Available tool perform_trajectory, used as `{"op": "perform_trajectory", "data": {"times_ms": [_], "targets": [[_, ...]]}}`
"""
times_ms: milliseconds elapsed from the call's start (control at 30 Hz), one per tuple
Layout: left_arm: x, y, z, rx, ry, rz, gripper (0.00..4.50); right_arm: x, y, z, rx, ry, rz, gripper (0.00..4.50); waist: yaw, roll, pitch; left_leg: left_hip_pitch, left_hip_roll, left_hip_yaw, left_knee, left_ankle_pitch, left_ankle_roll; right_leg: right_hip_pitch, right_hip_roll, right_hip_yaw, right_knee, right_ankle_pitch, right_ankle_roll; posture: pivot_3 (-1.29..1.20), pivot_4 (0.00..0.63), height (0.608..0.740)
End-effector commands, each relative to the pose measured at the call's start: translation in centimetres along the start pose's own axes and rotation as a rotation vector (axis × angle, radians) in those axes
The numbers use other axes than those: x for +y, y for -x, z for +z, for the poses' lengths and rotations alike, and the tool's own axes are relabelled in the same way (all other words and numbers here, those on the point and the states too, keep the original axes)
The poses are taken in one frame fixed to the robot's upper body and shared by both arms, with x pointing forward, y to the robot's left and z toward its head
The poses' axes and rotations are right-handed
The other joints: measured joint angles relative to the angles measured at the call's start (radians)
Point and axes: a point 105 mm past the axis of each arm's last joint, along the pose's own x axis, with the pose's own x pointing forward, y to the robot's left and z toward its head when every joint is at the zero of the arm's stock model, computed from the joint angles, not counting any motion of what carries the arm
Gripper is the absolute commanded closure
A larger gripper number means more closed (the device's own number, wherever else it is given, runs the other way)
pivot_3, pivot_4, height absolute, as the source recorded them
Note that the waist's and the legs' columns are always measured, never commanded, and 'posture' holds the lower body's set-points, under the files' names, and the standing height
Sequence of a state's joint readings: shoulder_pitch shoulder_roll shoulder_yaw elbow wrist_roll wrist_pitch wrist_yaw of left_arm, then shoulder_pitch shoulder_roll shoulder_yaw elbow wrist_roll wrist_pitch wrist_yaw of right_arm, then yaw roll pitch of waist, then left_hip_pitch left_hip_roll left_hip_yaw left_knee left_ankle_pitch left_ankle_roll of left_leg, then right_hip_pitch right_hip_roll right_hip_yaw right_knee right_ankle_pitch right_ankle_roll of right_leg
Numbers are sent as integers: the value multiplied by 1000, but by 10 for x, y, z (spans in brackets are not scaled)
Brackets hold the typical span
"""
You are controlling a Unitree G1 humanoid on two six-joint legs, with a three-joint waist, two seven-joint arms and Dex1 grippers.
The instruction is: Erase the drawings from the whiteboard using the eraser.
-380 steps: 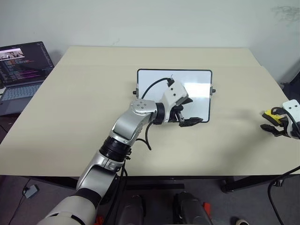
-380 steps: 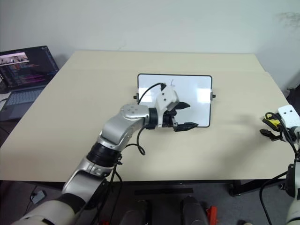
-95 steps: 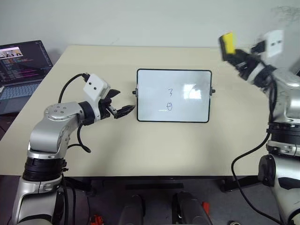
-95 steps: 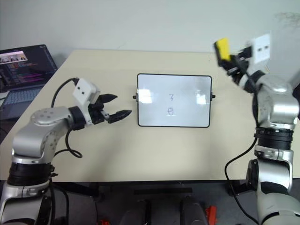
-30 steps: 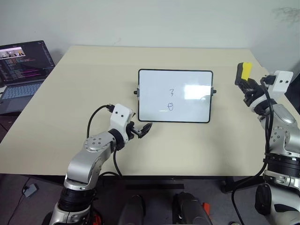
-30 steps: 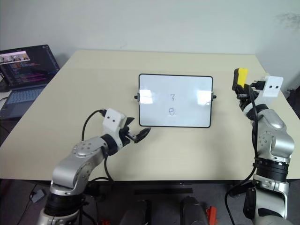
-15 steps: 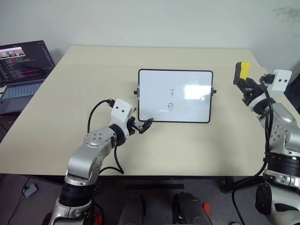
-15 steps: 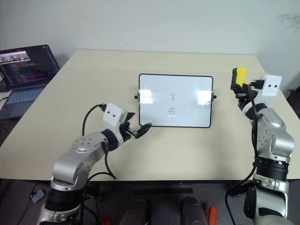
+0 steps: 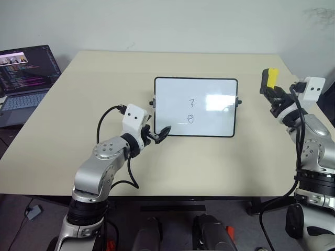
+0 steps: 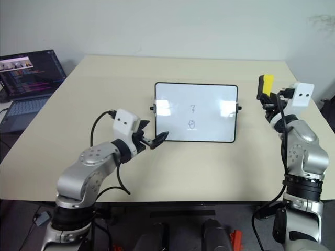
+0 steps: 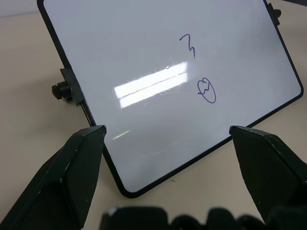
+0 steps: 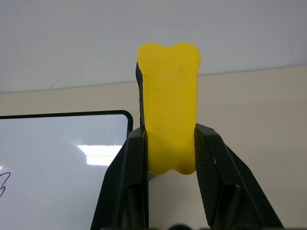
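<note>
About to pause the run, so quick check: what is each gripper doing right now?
Left gripper: open, holding nothing, at the whiteboard's near left corner.
Right gripper: shut on the eraser, held up beside the board.

Your whiteboard is propped up mid-bench, black-framed, glossy. Two drawings remain near its centre: a "3" above a circled squiggle. Your eraser, yellow over black, stands upright, off the board's right side.

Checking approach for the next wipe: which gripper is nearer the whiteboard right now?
Left. The left gripper sits open at the whiteboard's near-left corner. The right gripper is off its right side, raised, holding the eraser.
</note>
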State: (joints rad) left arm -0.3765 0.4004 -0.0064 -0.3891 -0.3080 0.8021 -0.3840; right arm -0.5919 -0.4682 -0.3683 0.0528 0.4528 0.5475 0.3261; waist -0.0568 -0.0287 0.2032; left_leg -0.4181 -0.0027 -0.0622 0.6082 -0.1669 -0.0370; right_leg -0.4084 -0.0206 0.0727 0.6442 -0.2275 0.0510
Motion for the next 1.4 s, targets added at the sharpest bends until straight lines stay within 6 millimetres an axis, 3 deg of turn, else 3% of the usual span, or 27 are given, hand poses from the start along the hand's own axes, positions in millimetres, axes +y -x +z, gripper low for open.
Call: {"op": "perform_trajectory", "data": {"times_ms": [33,133,300,433,667,1000,1400], "targets": [[0,3,6,-20,-16,-3,0,19,-3,39,-106,66,69,3524,-1,0,0,0,0,0,0,0,0,0,0,0,0,0,0,0,150,740],[-1,4,5,-18,-15,-5,0,38,-6,59,-143,131,134,3524,-1,0,0,0,0,0,0,0,0,0,0,0,0,0,0,0,150,740],[4,4,6,-17,-21,2,0,93,-11,80,-162,384,330,3524,0,0,0,-1,0,0,0,0,0,-1,0,0,0,0,0,0,150,740],[3,2,6,-13,-29,-6,0,132,-18,63,-118,616,483,3524,0,0,0,-1,1,0,-1,0,0,-2,0,0,0,0,0,0,150,740],[6,0,12,-25,-36,-3,0,169,-30,34,-80,874,659,3524,1,-1,0,-2,0,0,-1,0,0,-2,-1,-1,-1,0,0,0,150,740],[6,0,13,-27,-36,-4,0,175,-57,-2,7,1126,685,3524,1,-1,0,-2,0,-1,-1,0,0,-3,-1,-1,0,0,0,0,150,740],[5,2,24,-52,-24,-13,0,163,-83,-10,52,1289,597,3524,0,-1,0,-2,0,-1,-1,0,-1,-3,-1,-2,0,0,0,0,150,740]]}}
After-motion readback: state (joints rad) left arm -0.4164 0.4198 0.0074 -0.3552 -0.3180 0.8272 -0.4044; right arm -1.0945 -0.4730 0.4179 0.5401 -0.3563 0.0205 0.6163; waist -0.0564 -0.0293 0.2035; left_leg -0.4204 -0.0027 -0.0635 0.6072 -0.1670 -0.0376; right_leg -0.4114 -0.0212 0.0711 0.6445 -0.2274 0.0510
